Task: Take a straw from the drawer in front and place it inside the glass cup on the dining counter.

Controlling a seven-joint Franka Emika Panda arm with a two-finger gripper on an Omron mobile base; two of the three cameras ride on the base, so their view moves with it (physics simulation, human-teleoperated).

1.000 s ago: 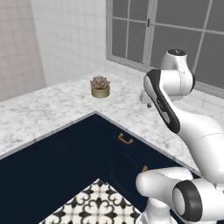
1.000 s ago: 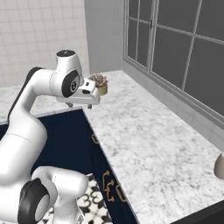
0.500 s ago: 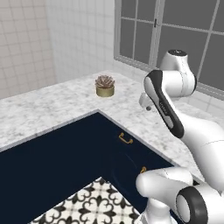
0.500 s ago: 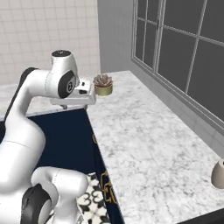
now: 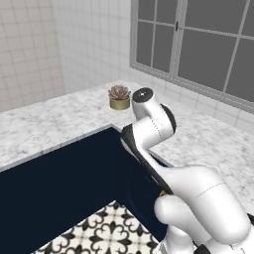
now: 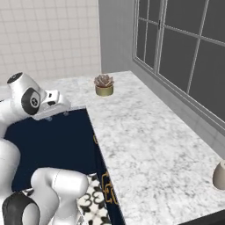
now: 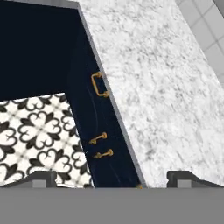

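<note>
navy fronts: run under the gripper (image 7: 112,177), which looks down from above along the cabinet face
gripper: jaws wide apart, nothing between them; the two dark tips sit at the bottom corners of the hand view, one over the floor side, one over the marble side
gripper, right base view: (image 6: 57,115) hangs over the dark navy recess, just off the worktop edge
drawer (image 7: 94,87): closed; its brass bar handle (image 7: 99,85) sits ahead of the fingertips, well apart from them, on the navy strip between floor and worktop
lower handles (image 7: 100,145): two small brass ones on the same navy face, nearer the gripper than the drawer handle
marble worktop (image 7: 157,87): beside the drawer front, on the right of the hand view
patterned floor tile (image 7: 39,135): black and white, on the other side of the navy fronts
potted succulent (image 6: 104,85): on the worktop corner, well beyond the gripper
window (image 5: 198,44): behind the worktop
beige rounded object (image 6: 219,175): at the worktop's near right edge, cut off by the frame
</note>
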